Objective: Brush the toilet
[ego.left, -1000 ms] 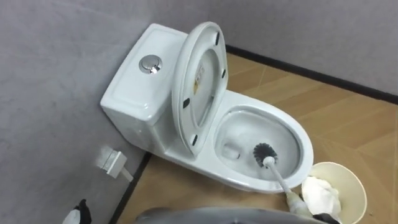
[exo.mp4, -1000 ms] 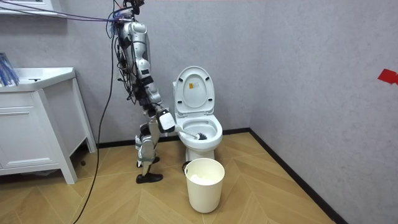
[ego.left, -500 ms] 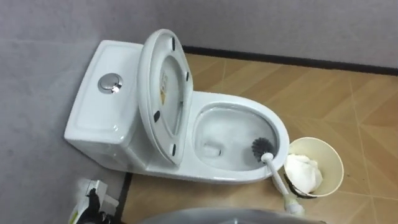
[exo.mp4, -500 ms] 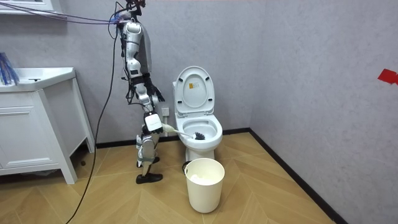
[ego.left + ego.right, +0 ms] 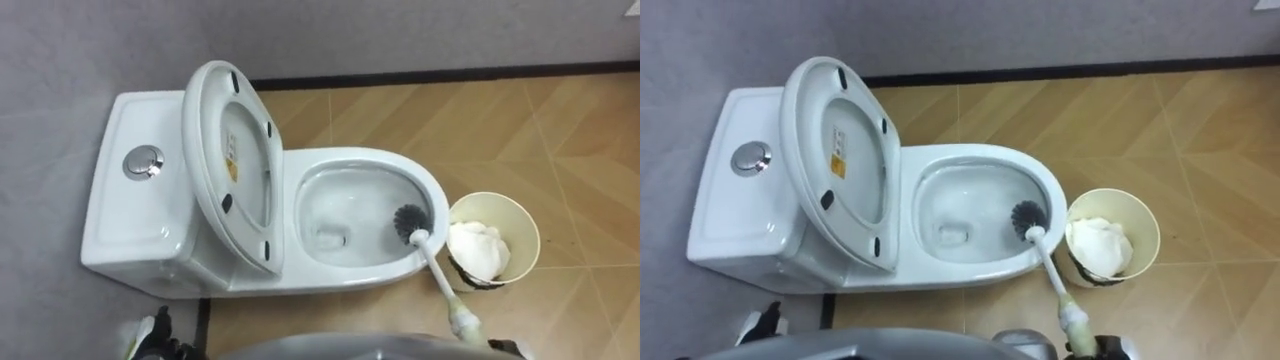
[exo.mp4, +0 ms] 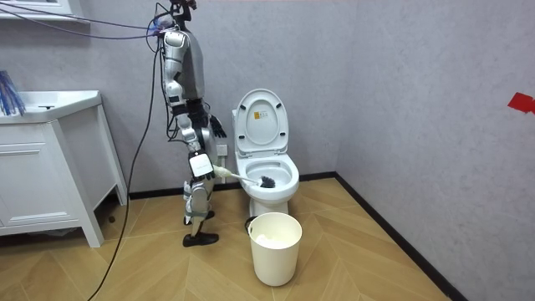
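Observation:
The white toilet [image 5: 150, 235] stands against the grey wall with its lid and seat [image 5: 232, 160] raised. The toilet brush has a black bristle head [image 5: 408, 222] that sits inside the bowl [image 5: 345, 205], against its right inner wall. Its white handle [image 5: 441, 281] slants down to the lower right, where my right hand [image 5: 1095, 348] holds its end. In the room view I stand at the toilet's side, on the room view's left, with that right hand [image 6: 200, 165] curled round the handle. My left hand [image 5: 150, 340] shows at the bottom left edge.
A cream waste bin [image 5: 528, 232] with white paper in it stands on the wood floor right beside the bowl's front. The round flush button [image 5: 143, 161] is on the cistern. A white vanity cabinet [image 6: 50, 176] stands at the room view's left.
My head camera has swung, so the toilet has shifted in the picture. In the room view my right hand has drawn back from the toilet while the brush head stays in the bowl.

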Tool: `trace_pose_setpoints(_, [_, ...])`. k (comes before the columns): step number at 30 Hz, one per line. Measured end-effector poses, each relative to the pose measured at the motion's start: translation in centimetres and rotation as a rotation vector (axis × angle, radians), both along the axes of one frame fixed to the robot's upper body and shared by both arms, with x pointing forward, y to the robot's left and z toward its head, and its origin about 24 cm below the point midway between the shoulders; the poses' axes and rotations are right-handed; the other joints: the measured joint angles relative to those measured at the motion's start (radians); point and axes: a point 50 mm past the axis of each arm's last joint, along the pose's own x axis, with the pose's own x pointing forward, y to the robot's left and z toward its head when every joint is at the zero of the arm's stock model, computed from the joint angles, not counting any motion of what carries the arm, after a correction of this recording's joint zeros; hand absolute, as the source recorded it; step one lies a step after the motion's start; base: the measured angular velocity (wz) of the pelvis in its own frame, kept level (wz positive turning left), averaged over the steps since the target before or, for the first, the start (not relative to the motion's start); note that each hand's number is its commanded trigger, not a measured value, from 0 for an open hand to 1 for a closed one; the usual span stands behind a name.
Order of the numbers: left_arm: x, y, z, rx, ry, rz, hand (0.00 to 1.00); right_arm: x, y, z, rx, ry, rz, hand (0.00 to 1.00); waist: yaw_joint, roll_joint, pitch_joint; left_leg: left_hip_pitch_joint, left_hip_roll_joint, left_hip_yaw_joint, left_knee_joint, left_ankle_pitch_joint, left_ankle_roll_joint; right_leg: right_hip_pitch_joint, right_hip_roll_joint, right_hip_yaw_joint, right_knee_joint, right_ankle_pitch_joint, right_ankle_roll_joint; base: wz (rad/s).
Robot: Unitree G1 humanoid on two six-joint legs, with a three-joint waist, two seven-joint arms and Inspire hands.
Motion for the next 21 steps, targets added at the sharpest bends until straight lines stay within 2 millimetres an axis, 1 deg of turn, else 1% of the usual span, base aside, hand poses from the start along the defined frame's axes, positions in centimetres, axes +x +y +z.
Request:
trace_pose_setpoints(4, [0.7,-0.3,0.1,-0.013,-0.022,-0.023,0.00,1.7,-0.5,0.9,-0.090,-0.111,0.026,1.00,0.001,-0.002,0.0001,0.000,-0.002,0.011,-0.007,0.000,0.001,-0.008,0.003,0.018,-0.002,0.002,0.003,-0.13])
trace_pose_setpoints(6, [1.0,-0.5,0.1,-0.024,-0.038,-0.023,0.00,3.0,-0.8,1.7,-0.149,-0.192,0.026,1.00,0.003,-0.005,0.0008,-0.009,0.000,0.020,-0.007,0.000,0.001,-0.022,0.005,0.024,0.000,0.005,0.004,-0.12])
trace_pose_setpoints(11, [0.8,-0.7,0.0,-0.053,-0.049,-0.003,0.00,5.3,-0.8,3.3,-0.225,-0.373,0.034,1.00,0.000,-0.008,0.0030,-0.024,0.003,0.028,-0.005,0.001,0.000,-0.034,0.011,0.026,-0.010,0.017,0.000,-0.07])
trace_pose_setpoints(15, [0.8,-0.8,0.1,-0.064,-0.062,-0.009,0.00,6.3,-0.8,4.2,-0.260,-0.478,0.024,1.00,0.001,-0.007,0.0033,-0.032,0.004,0.028,-0.005,0.001,0.000,-0.035,0.011,0.024,-0.025,0.020,-0.001,0.00])
trace_pose_setpoints(18, [0.8,-0.8,0.1,-0.064,-0.063,-0.026,0.00,6.6,-0.8,4.4,-0.264,-0.505,0.017,1.00,0.005,-0.007,0.0046,-0.034,0.004,0.028,-0.005,0.001,0.000,-0.035,0.010,0.023,-0.028,0.020,-0.001,0.00])
trace_pose_setpoints(21, [0.8,-0.9,0.1,-0.079,-0.074,-0.005,0.00,7.1,-0.7,4.6,-0.258,-0.535,0.004,1.00,0.006,-0.011,0.0066,-0.035,0.003,0.027,-0.005,0.001,0.000,-0.035,0.010,0.023,-0.029,0.020,-0.001,0.00])
